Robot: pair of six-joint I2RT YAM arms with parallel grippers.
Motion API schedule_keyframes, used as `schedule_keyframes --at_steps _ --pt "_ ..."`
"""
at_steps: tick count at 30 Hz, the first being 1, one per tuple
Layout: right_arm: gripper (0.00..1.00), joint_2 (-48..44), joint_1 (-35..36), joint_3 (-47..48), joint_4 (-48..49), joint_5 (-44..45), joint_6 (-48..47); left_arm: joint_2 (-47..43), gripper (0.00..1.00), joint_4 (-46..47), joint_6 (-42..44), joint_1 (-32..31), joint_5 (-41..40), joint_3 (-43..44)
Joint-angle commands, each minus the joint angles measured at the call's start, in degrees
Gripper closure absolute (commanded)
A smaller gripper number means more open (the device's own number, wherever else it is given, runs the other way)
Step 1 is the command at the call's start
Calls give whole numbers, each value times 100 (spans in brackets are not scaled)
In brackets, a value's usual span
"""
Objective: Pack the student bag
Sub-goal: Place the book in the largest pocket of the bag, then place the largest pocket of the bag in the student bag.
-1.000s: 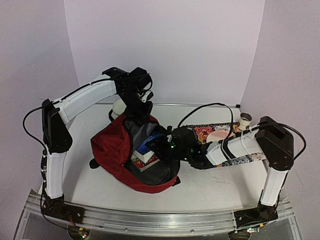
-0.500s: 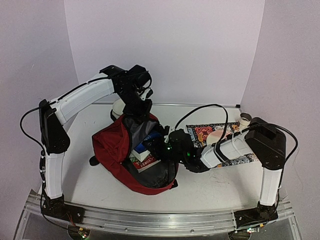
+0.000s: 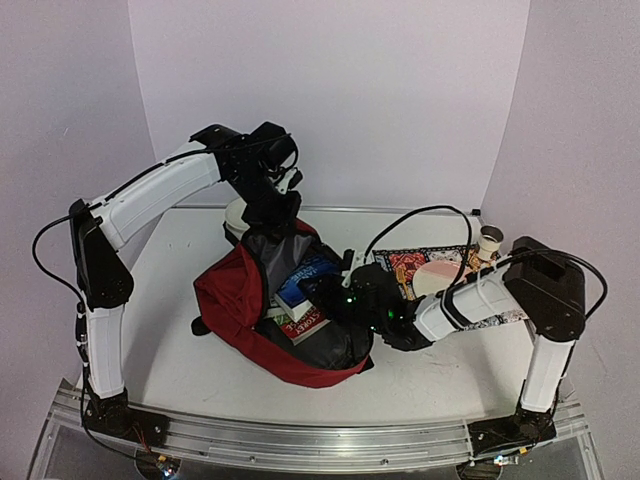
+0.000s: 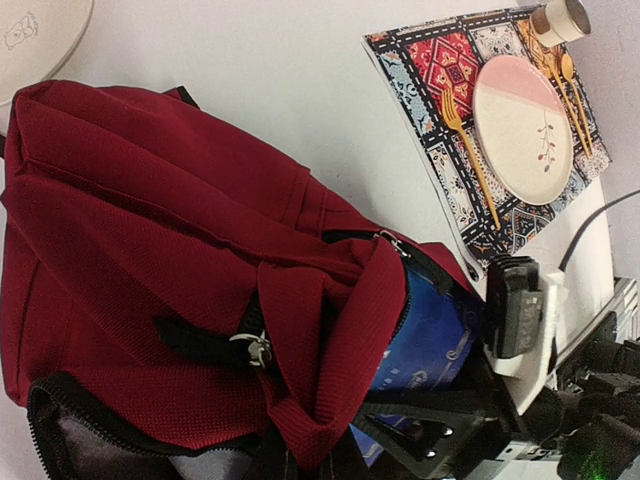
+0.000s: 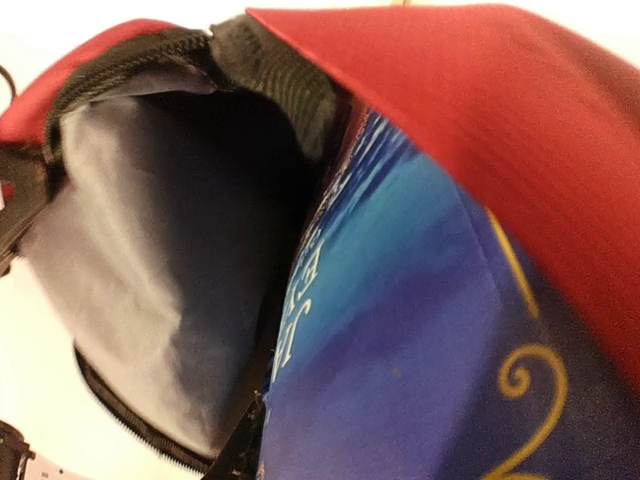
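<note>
Middle of counter (image 3: 180,372): student bag (image 3: 240,300), on its side, mouth toward the right.
Bag mouth: book (image 4: 425,335), partly inside.
Behind bag: round dish (image 4: 30,40).
Right of bag: placemat (image 3: 400,265), flat.
On placemat: plate (image 3: 435,272), fork (image 4: 470,155) beside it.
Far right end of placemat: cup (image 3: 490,238).

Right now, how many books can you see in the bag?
2. A blue book sits in the open mouth of the student bag. A red-and-white book lies just nearer, partly under it. Others may be hidden deeper inside.
</note>
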Motion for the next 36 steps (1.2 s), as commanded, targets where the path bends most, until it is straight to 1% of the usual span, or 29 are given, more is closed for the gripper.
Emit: schedule_keyframes --at_steps 1,5,7,9,10,11,15,17,22,24,26,29,32,36 --pt "100 313 3 1047 2096 -108 -243 -519 100 338 -147 -6 331 303" --pt "100 731 52 1458 1812 -259 -188 -513 100 375 -187 -62 474 318" --pt "94 784 83 1539 1539 -235 -229 -508 100 388 -194 -82 482 272" --pt "82 757 96 1599 1101 -226 -252 -533 100 412 -188 -95 435 196" --pt "72 732 102 1622 879 -219 -250 -554 100 423 -187 -94 380 157" --pt "65 687 116 1636 571 -217 -255 -573 100 432 -184 -92 340 123" --pt "40 401 159 1668 -578 -187 -222 -606 100 467 -162 -91 105 40" --pt "31 235 180 1695 -1128 -187 -191 -626 100 470 -154 -92 -43 5" --pt "19 -142 208 1889 -2434 -225 -233 -623 100 483 -119 -83 -244 -59" --pt "13 -280 225 1945 -2829 -227 -266 -624 100 489 -105 -83 -302 -83" --pt "9 -397 233 1980 -3099 -242 -274 -625 100 494 -100 -83 -339 -87" --pt "6 -507 239 2085 -3530 -344 -285 -624 100 508 -99 -87 -329 -97" --pt "5 -636 268 2060 -3789 -498 -356 -650 100 531 -103 -86 -215 -136" --pt "5 -987 296 1871 -4040 -603 -625 -777 98 657 -147 -96 67 -427"
